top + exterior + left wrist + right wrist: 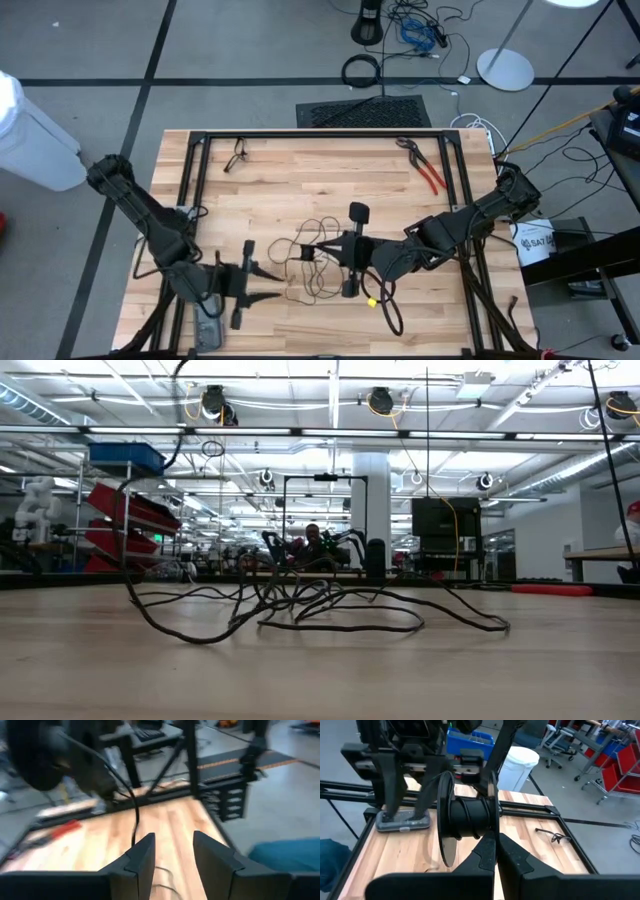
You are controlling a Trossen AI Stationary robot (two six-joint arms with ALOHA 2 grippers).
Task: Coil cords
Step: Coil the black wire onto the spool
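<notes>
High view: left gripper (268, 281) sits near the table's (300, 190) front edge, left of centre, fingers parted and holding nothing, pointing toward the middle. Cord (312, 262) lies in loose tangled loops on the table, centre to front-centre, just beside the left gripper's fingertips; contact cannot be judged. Right gripper (328, 247) reaches in from the right side to the table's middle, fingers clenched together. A black spool (353, 251) with flat end discs stands just in front of those fingers, and the cord runs up to it. Whether the fingers pinch the cord cannot be told. A yellow piece (371, 301) shows near the front edge, next to a black loop under the right arm. Red-handled pliers (424, 166) lie near the back right corner; a small dark hand tool lies near the back left corner.

Low view: cord (300, 605) sprawls in flat loops across the wood.

Left wrist view: both fingers (142, 862) spread apart, wood between them, a strand of cord (135, 815) hanging ahead.

Right wrist view: fingers (487, 855) pressed tight, the spool (467, 815) right ahead with black cord wound on its core.
</notes>
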